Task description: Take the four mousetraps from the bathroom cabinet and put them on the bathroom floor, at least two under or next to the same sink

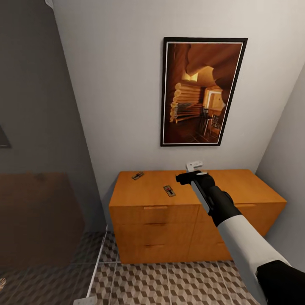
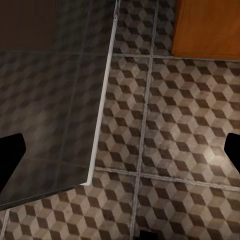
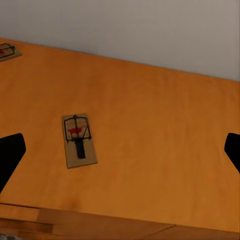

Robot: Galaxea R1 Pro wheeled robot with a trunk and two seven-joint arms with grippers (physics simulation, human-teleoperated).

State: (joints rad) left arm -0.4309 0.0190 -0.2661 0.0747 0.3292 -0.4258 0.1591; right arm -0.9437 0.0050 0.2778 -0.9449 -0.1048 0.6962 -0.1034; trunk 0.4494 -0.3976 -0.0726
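Two mousetraps lie on top of the orange-brown cabinet point(image 1: 140, 197): one mousetrap point(image 1: 137, 175) near its back left, the other point(image 1: 169, 190) nearer the front middle. My right gripper point(image 1: 188, 173) hovers over the cabinet top, just right of the nearer trap, open and empty. In the right wrist view that trap point(image 3: 79, 139) lies flat between the spread fingers point(image 3: 10, 155), toward one side, and the farther trap point(image 3: 7, 51) sits at the frame's corner. My left gripper point(image 2: 120, 155) hangs open over the cube-patterned bathroom floor point(image 2: 165, 150), holding nothing.
A framed picture point(image 1: 202, 91) hangs on the wall above the cabinet. A tinted glass panel point(image 1: 42, 212) with a white bottom rail point(image 1: 97, 267) stands left of the cabinet, and its edge point(image 2: 102, 100) crosses the left wrist view. A side wall point(image 1: 288, 169) closes the right.
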